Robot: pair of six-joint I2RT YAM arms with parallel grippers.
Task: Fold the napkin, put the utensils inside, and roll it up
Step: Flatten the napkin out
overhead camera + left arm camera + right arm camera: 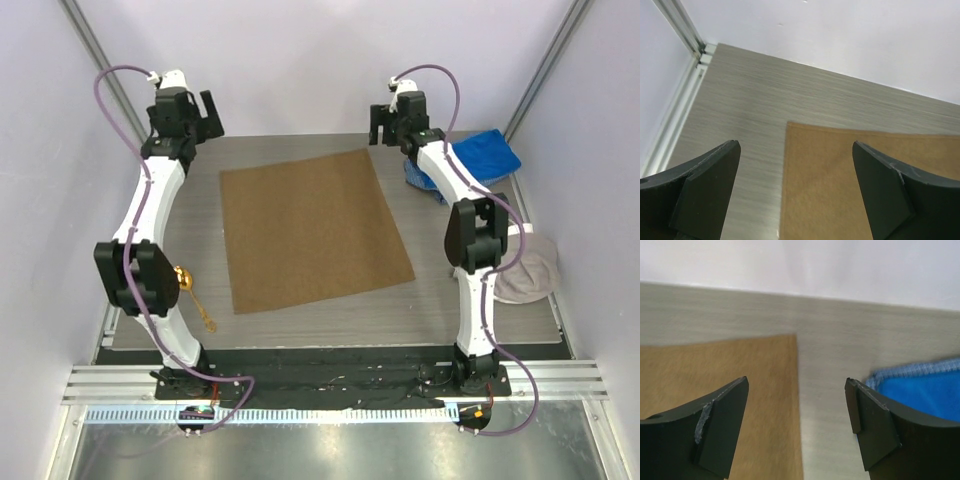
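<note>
While left claw [208,115] and right claw [380,122] gape, napkin [310,228] lies flat between.

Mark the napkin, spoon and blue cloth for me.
napkin [310,230], top view, centre of the flat cloth.
spoon [184,279], top view, on the round bowl, beside the left arm.
blue cloth [492,152], top view, middle of the part showing past the right arm.
</note>
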